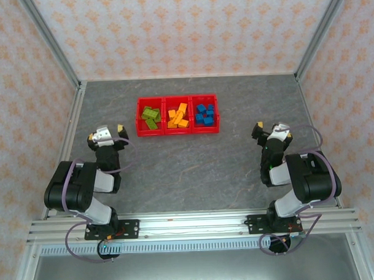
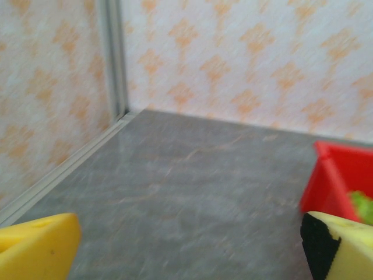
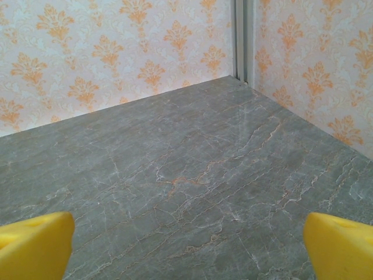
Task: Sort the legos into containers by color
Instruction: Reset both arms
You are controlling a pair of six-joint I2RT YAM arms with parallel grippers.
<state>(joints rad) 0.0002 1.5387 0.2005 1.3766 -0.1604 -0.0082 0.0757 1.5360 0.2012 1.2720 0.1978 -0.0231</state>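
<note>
The red tray of containers [image 1: 163,114] stands at the back middle of the table. Its left compartment holds lime green legos [image 1: 151,117], the middle one orange-yellow legos [image 1: 178,116], the right one blue legos [image 1: 204,114]. My left gripper [image 1: 105,132] hovers open to the tray's left, nothing between its yellow fingers [image 2: 35,248]. The tray's left corner [image 2: 335,181] with a bit of green lego [image 2: 362,204] shows at the right of the left wrist view. My right gripper [image 1: 271,129] stands open to the tray's right, its yellow fingertips [image 3: 32,248] wide apart over bare table.
The grey marble tabletop [image 1: 194,161] is walled by patterned panels with metal posts [image 2: 113,58] at the corners. A metal rail [image 1: 190,226] runs along the near edge under both arm bases.
</note>
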